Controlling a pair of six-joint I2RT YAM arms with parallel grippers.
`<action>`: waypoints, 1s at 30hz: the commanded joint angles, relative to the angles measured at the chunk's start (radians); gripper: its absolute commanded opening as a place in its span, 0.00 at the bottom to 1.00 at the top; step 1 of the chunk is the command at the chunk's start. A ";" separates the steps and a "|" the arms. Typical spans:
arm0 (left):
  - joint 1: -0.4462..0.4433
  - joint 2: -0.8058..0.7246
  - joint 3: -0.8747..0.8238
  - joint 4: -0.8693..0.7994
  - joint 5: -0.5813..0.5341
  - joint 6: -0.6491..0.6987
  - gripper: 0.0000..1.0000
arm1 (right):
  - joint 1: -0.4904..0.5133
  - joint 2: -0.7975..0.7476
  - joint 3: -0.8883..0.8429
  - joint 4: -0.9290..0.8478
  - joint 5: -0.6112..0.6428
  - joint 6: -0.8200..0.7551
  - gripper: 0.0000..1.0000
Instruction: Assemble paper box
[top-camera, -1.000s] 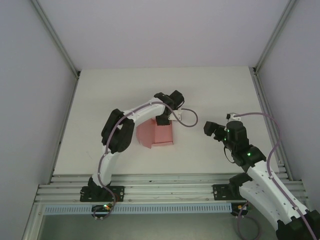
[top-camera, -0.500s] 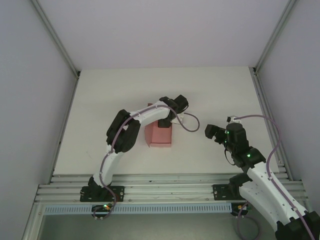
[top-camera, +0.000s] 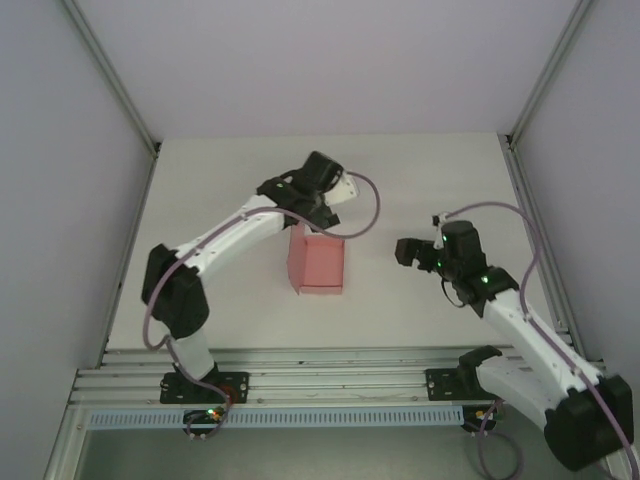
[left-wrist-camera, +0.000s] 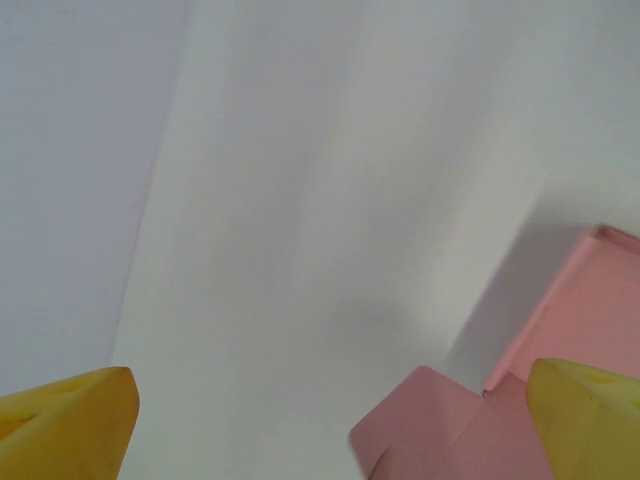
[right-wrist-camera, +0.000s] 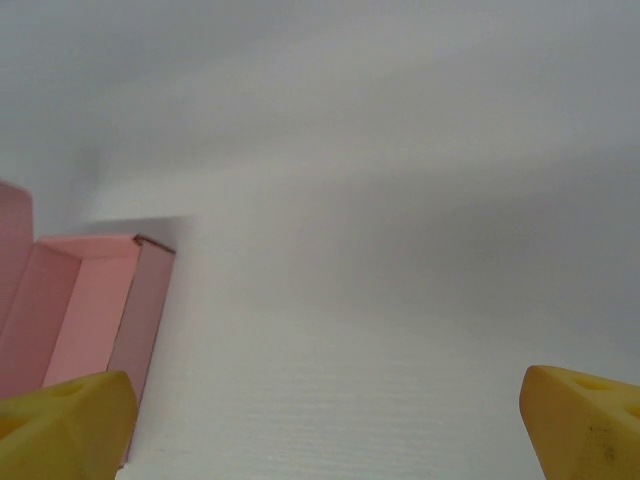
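My left claw (top-camera: 322, 218) hangs over the far edge of the box (top-camera: 318, 265). Its fingers are spread wide and grip nothing. In the left wrist view, my yellow fingertips (left-wrist-camera: 65, 420) sit in the two bottom corners. White desk (left-wrist-camera: 300, 200) lies between them, and the pink box (left-wrist-camera: 560, 320) comes in from the lower right, partly behind my right-hand tip. A rounded pink tab pokes out at the bottom of that view. I cannot tell whether that fingertip touches the card.

My right claw (top-camera: 403, 250) is also spread wide and holds nothing. It sits to the right of the box, apart from it, and points toward it. In the right wrist view, the box (right-wrist-camera: 85, 300) is at the left with its open inside toward me. Thin walls stand along its sides, and my fingertips (right-wrist-camera: 585, 425) are far apart at the bottom corners.

The box rests on the desk (top-camera: 420, 180) about midway between the left and right edges, somewhat closer to the near edge than the far one. From above I can see an upright wall along its left side.
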 joint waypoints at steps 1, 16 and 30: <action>0.106 -0.107 -0.056 0.104 0.029 -0.374 1.00 | 0.040 0.146 0.109 0.052 -0.157 -0.202 0.98; 0.558 -0.610 -0.619 0.085 0.218 -0.976 1.00 | 0.255 1.018 0.875 -0.264 -0.245 -0.626 0.83; 0.619 -0.643 -0.736 0.098 0.337 -0.956 1.00 | 0.277 1.176 0.957 -0.204 -0.248 -0.603 0.37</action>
